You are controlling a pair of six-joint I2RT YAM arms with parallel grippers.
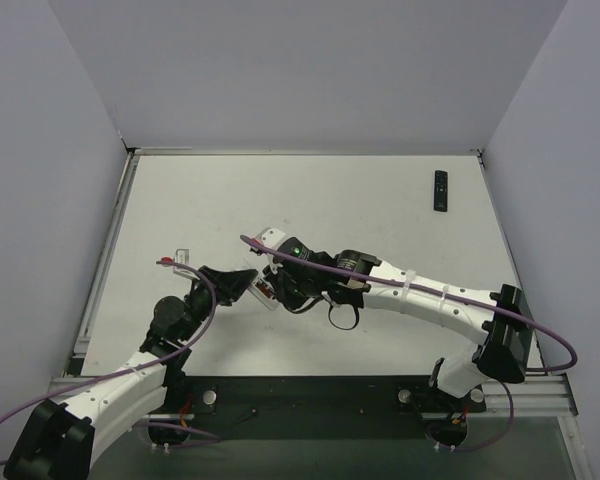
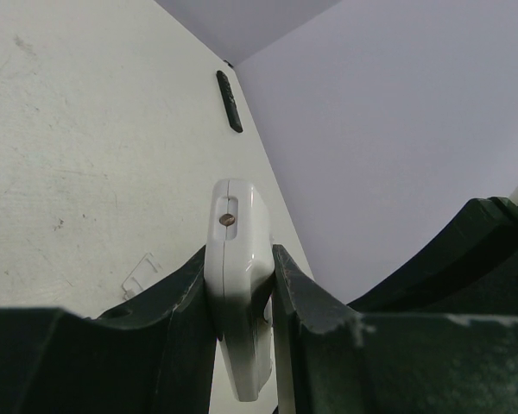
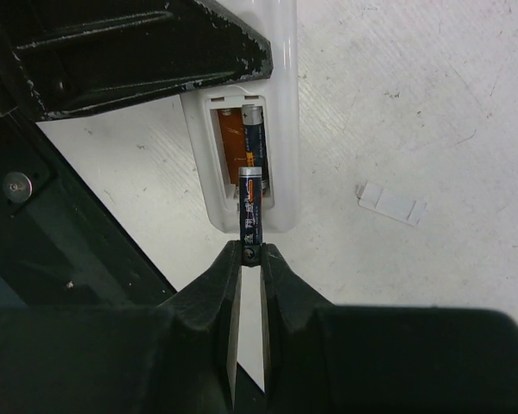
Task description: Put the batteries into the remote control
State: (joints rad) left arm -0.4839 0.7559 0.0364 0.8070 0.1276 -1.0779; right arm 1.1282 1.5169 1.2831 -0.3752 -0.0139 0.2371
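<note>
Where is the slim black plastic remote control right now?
The slim black remote control lies on the white table at the far right of the top view, beside the right wall near the far corner, nothing touching it.

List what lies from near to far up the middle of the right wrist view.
right gripper → held battery, pinched upright at its near end → seated battery, lying in the open compartment of the white remote

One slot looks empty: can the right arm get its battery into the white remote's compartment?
Probably yes: the right gripper holds its battery at the white remote's uncovered bay, and the slot beside the seated battery looks empty, unblocked.
</note>
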